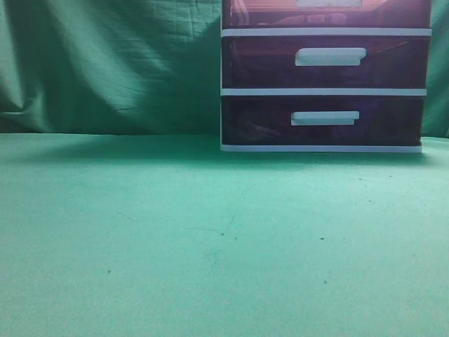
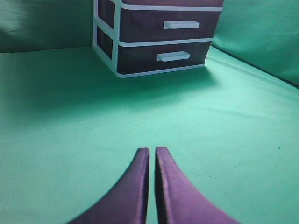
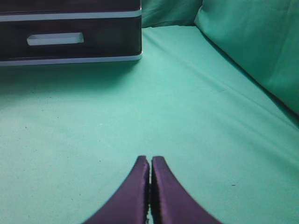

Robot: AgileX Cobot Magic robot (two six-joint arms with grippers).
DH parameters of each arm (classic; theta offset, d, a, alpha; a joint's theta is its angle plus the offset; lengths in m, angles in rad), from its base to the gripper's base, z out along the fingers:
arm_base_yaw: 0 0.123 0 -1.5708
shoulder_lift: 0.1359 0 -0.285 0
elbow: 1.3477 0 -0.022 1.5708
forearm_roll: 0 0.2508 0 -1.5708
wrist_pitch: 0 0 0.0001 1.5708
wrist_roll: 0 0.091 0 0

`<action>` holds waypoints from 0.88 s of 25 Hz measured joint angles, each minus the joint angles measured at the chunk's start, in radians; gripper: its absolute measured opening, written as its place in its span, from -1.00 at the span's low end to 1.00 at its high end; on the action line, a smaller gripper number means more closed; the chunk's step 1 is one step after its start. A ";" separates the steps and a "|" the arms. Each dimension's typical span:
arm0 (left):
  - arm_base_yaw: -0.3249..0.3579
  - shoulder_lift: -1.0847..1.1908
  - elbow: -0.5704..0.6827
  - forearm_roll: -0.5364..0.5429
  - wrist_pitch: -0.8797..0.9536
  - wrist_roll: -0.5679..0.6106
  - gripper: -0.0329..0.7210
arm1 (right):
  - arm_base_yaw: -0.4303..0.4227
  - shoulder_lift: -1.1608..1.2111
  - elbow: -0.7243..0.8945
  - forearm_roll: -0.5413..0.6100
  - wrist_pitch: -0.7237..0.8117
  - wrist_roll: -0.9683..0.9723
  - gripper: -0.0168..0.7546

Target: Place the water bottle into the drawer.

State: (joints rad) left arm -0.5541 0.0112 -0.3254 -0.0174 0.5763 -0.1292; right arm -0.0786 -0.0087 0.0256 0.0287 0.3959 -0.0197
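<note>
Drawer (image 1: 326, 12): top one of 3 seen in the exterior view, reddish-brown, cut off by the upper edge, front flush with the frame like the 2 below.
Drawer unit (image 2: 156, 39): white frame, standing on the green cloth (image 1: 210, 239) toward the back right.
Water bottle: not seen in any view.
Left gripper (image 2: 152, 151): fingers pressed together, holding nothing, above bare cloth, well apart from the unit.
Right gripper (image 3: 150, 159): fingers pressed together, holding nothing, above bare cloth.
Backdrop (image 1: 105, 63): green fabric, creased.
</note>
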 joint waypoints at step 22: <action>0.000 0.000 0.000 0.017 0.000 0.013 -0.91 | 0.000 0.000 0.000 0.000 -0.005 0.000 -0.96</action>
State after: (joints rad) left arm -0.5541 0.0112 -0.3254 0.0000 0.5763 -0.1161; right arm -0.0786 -0.0087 0.0256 0.0287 0.3909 -0.0197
